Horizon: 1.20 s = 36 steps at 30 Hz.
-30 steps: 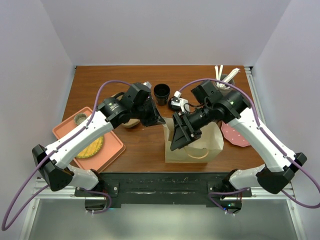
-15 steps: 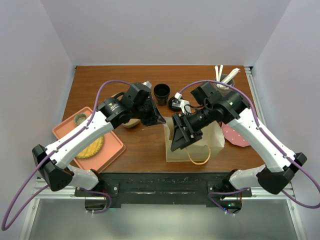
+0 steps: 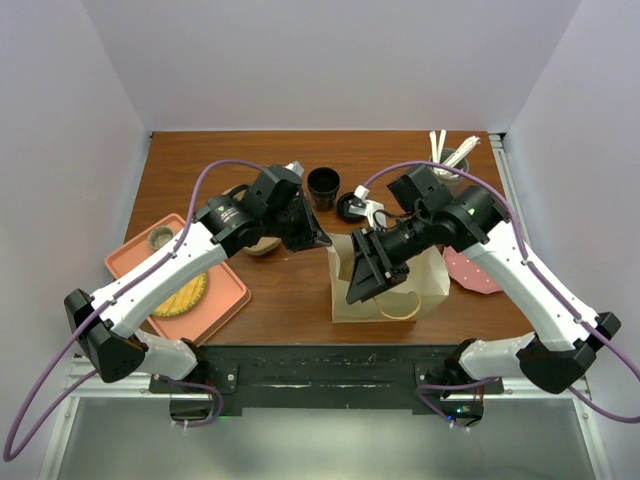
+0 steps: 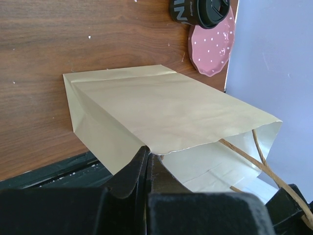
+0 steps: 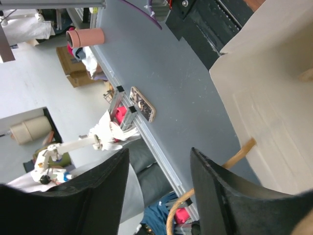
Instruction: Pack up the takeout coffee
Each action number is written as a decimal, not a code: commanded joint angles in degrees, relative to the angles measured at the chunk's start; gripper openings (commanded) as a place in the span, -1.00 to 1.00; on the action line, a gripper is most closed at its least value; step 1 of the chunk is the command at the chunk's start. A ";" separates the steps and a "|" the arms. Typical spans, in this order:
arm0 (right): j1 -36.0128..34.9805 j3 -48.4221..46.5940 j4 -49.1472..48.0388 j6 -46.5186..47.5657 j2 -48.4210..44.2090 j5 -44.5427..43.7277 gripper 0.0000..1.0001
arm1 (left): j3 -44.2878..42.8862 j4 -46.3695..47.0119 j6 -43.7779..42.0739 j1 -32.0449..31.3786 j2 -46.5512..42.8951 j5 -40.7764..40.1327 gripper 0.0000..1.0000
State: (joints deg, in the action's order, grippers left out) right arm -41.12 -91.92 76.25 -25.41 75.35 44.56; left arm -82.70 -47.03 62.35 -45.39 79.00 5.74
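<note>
From above, the left claw is pinching the bag's lip. The right claw is hanging at the mouth with its jaws apart. The arms are covering the table behind the bag. A dark shape is showing there, but I cannot tell whether it is the coffee.

In the left wrist view, the claw is clamping shut on the bag's rim, holding the mouth open. The coffee is sitting on the table beyond the bag, just beside the plate. The frame's top edge is cutting it off, and I cannot tell whether it is upright or tipped.

In the right wrist view, the jaws are standing spread and gripping nothing. The handle is curving past them, and the coffee is not showing.

The coffee is probably light and thin-walled, so it is likely to crush under a hard squeeze. The lid could pop off. The safest grip is looking like a gentle one around the body, below the lid.
</note>
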 commanded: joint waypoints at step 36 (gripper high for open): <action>0.61 3.33 -36.25 -36.73 -4.96 17.76 0.02 | -0.45 3.96 -3.72 2.06 -1.66 -1.60 -1.00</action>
State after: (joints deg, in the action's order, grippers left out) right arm -40.97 -87.96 50.43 -55.40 69.23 58.35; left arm -82.70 -45.04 60.34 -43.81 79.00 5.15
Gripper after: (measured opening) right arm 0.522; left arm 0.014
